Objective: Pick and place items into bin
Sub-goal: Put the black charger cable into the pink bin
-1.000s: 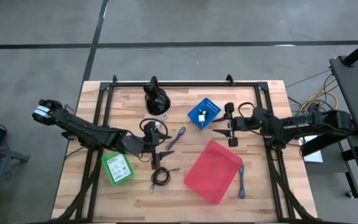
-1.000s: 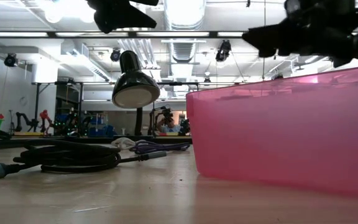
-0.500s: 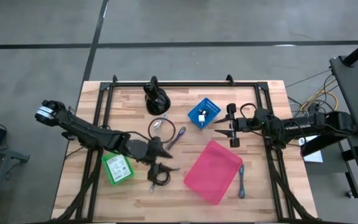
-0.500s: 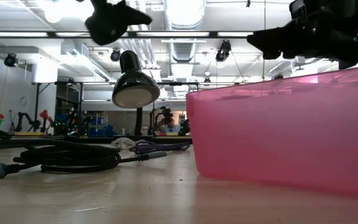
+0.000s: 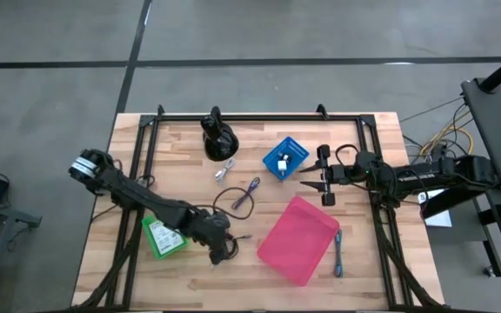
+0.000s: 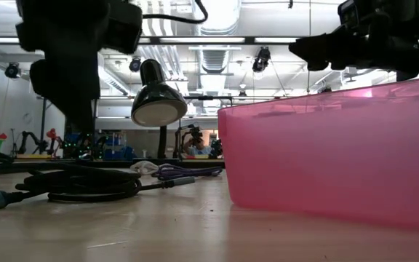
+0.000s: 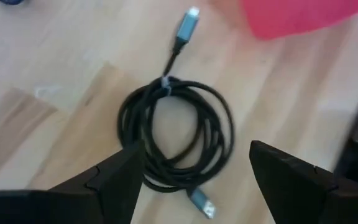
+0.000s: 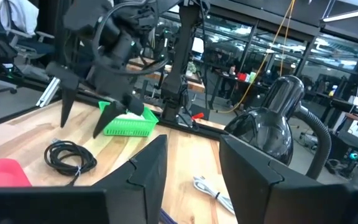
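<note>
The black coiled cable (image 7: 176,134) lies flat on the wooden table, just left of the pink bin (image 5: 298,239). My left gripper (image 5: 222,246) hangs over the coil, open, with one finger on each side of it and above it in the left wrist view (image 7: 196,149). In the low view the left gripper (image 6: 71,65) stands above the coil (image 6: 78,182). The purple cable (image 5: 249,191), the blue cable (image 5: 338,252) and a white cable with a silver connector (image 5: 224,169) also lie on the table. My right gripper (image 5: 304,178) is open and waits near the blue bin (image 5: 285,156).
A green bin (image 5: 163,235) sits beside the left arm, near the table's left side. The black rounded lamp stand (image 5: 217,139) is at the far edge. The blue bin holds small white items. The pink bin's wall (image 6: 333,160) fills the low view's right half.
My left gripper has moved toward the table's near edge and come down, from beside the purple cable to right over the black coiled cable. The cable has stayed where it was. My right arm has kept almost still.
</note>
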`<state>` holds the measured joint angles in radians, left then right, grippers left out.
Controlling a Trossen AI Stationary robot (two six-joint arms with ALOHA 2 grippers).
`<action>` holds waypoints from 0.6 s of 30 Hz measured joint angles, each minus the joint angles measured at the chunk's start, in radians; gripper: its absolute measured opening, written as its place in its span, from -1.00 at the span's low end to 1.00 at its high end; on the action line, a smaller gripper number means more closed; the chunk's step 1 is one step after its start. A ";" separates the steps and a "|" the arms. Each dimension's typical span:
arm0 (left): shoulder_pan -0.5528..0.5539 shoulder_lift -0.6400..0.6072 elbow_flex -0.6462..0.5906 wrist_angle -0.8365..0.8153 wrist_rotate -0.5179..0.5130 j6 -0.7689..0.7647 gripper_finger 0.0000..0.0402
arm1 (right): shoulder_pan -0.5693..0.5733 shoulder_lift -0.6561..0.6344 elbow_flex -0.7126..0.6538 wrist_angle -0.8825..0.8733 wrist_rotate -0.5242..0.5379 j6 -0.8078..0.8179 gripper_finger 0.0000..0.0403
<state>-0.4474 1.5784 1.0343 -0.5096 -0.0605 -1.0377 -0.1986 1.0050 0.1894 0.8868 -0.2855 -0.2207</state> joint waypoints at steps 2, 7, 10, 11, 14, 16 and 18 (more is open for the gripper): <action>0.000 0.040 0.034 -0.030 -0.001 0.039 0.35 | 0.000 0.000 0.000 0.000 0.000 0.000 -0.35; -0.001 0.122 0.096 -0.053 0.001 0.217 0.35 | 0.000 0.000 0.000 0.000 0.000 0.000 -0.33; -0.001 0.151 0.119 -0.124 -0.001 0.267 0.35 | 0.000 0.000 0.000 -0.002 0.000 0.000 -0.35; -0.001 0.157 0.121 -0.148 -0.005 0.267 0.35 | 0.000 0.000 0.000 -0.007 0.000 -0.001 -0.35; 0.002 0.169 0.121 -0.168 -0.050 0.267 0.35 | 0.000 0.000 -0.001 -0.017 0.000 -0.025 -0.36; 0.002 0.174 0.121 -0.166 -0.093 0.277 0.35 | 0.000 0.000 -0.001 -0.016 0.000 -0.035 -0.37; 0.003 0.179 0.121 -0.163 -0.117 0.310 0.35 | 0.000 0.000 -0.001 -0.018 0.000 -0.037 -0.37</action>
<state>-0.4446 1.7572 1.1557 -0.6727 -0.1774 -0.7274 -0.1989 1.0050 0.1886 0.8692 -0.2859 -0.2581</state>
